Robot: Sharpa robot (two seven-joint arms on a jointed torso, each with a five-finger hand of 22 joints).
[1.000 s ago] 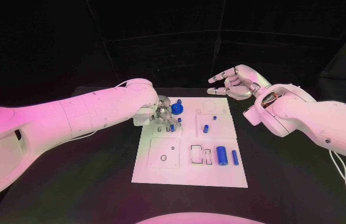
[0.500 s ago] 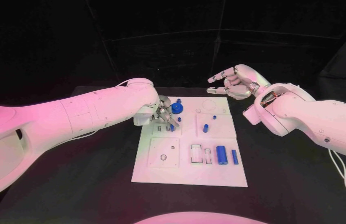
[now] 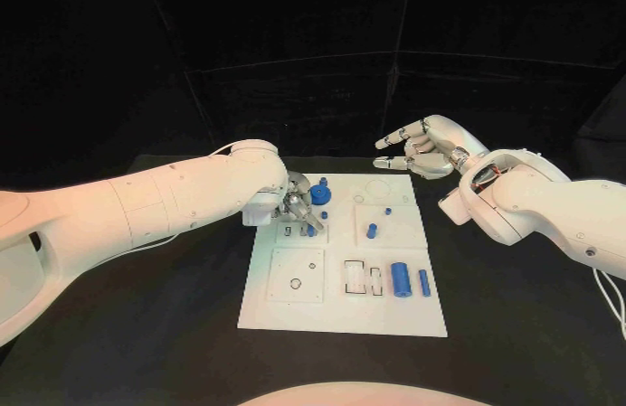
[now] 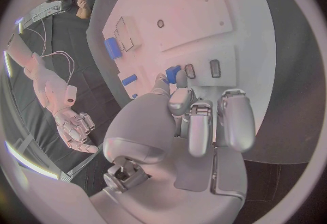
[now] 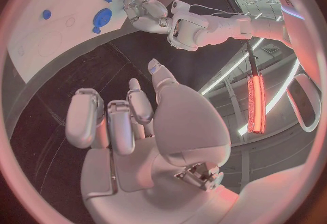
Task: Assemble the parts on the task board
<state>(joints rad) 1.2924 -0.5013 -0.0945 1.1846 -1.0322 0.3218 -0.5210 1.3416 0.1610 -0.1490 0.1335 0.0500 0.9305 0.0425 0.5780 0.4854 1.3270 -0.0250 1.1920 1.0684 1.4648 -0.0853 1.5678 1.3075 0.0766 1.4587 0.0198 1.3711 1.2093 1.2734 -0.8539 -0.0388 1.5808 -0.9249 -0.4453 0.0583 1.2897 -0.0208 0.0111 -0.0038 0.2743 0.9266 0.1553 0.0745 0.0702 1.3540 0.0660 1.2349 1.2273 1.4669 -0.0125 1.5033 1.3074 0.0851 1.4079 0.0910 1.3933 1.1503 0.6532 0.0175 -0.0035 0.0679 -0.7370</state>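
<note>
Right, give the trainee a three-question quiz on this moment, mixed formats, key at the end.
1. True or false: the right hand hangs over the black table, off the task board.
2. Multiple choice: the left hand is over the board's
A. near edge
B. far left part
C. right edge
3. Fill in: the large blue cylinder lies near the board's ____ edge, next to a thinner blue part.

Key: 1 true; 2 B; 3 right

surface: black table [image 3: 156,334] | directly on it: white task board [image 3: 342,311], lying flat, centre
</note>
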